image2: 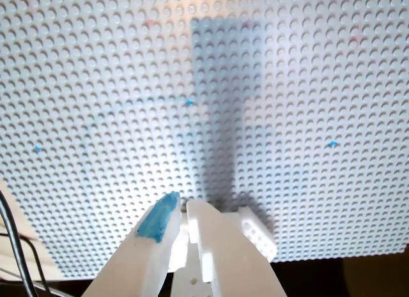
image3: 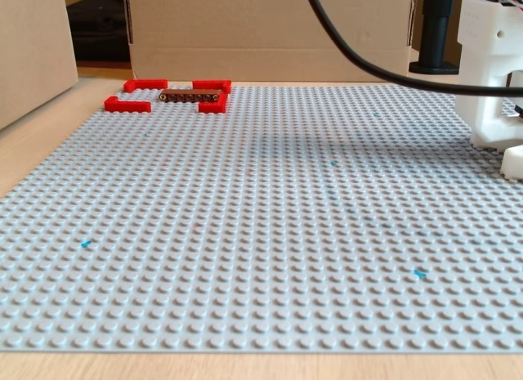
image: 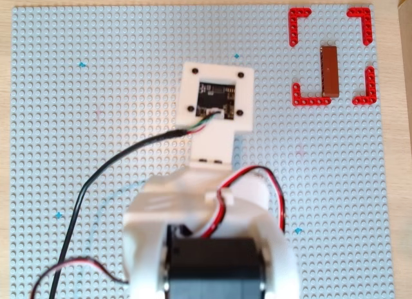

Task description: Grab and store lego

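Grey studded baseplate (image: 129,119) fills most of the overhead view, w/ pale wood table edge (image: 5,144) showing round it; small blue specks (image: 82,65) dotted over the studs. White arm (image: 212,241) comes in from the bottom of the overhead view, its square camera mount (image: 217,96) over the plate's middle, black cable (image: 103,170) looping off to the left. Four red L-shaped corner pieces (image: 298,19) mark a rectangle at the plate's top right in overhead view. The lego (image: 329,71) lies flat inside that rectangle, just beside the lower-left corner piece, well apart from the arm; nothing between them but bare studs. Long axis runs top-to-bottom in overhead view; in the fixed view the lego (image3: 193,95) reads left-right at the far left of the plate. Gripper (image2: 181,211), seen in the wrist view, has fingers nearly touching, a slim gap only, nothing held; one fingertip (image2: 158,217) painted blue. It hangs over bare plate, its shadow thrown ahead. Cardboard wall (image3: 270,33) stands behind the plate in the fixed view, another cardboard panel (image3: 33,53) at left.
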### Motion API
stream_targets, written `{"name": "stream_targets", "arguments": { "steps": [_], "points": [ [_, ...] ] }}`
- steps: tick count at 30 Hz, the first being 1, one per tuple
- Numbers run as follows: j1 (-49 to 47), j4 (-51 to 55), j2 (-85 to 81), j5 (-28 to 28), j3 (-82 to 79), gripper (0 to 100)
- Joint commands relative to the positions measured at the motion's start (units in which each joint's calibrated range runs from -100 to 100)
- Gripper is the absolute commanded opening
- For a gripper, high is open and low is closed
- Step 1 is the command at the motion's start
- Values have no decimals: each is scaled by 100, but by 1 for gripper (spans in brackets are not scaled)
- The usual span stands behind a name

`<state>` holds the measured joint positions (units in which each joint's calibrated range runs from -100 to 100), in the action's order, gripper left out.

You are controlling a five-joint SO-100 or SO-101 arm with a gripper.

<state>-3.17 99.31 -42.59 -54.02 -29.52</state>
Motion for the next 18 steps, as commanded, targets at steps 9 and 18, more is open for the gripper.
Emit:
{"name": "stream_targets", "arguments": {
  "steps": [9, 18],
  "points": [
    [-136, 26, -3514, 48, -2221, 2],
    [-166, 34, -5317, 6, -3337, 2]
  ]
}}
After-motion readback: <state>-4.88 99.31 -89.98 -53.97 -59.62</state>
